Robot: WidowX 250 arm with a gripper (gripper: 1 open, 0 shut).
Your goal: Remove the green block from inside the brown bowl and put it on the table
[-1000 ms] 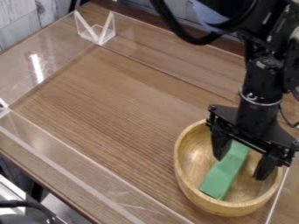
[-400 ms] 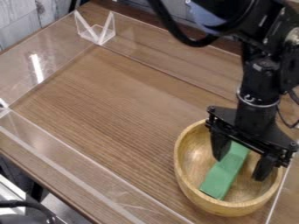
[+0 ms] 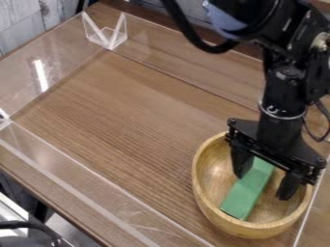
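Note:
The green block (image 3: 249, 190) lies tilted inside the brown bowl (image 3: 210, 200) at the lower right of the table (image 3: 129, 116). My gripper (image 3: 269, 172) hangs straight down into the bowl and stands open. Its two black fingers (image 3: 242, 157) straddle the upper end of the block, one on each side. Nothing shows the fingers pressing on the block. The block's far end is partly hidden behind the gripper.
Low clear acrylic walls (image 3: 77, 174) border the tabletop along the left and front. A small clear stand (image 3: 104, 31) sits at the back left. The black arm (image 3: 287, 68) rises above the bowl, with cables at the top.
The arm has shifted very slightly; the gripper stays open over the block and the block has not moved.

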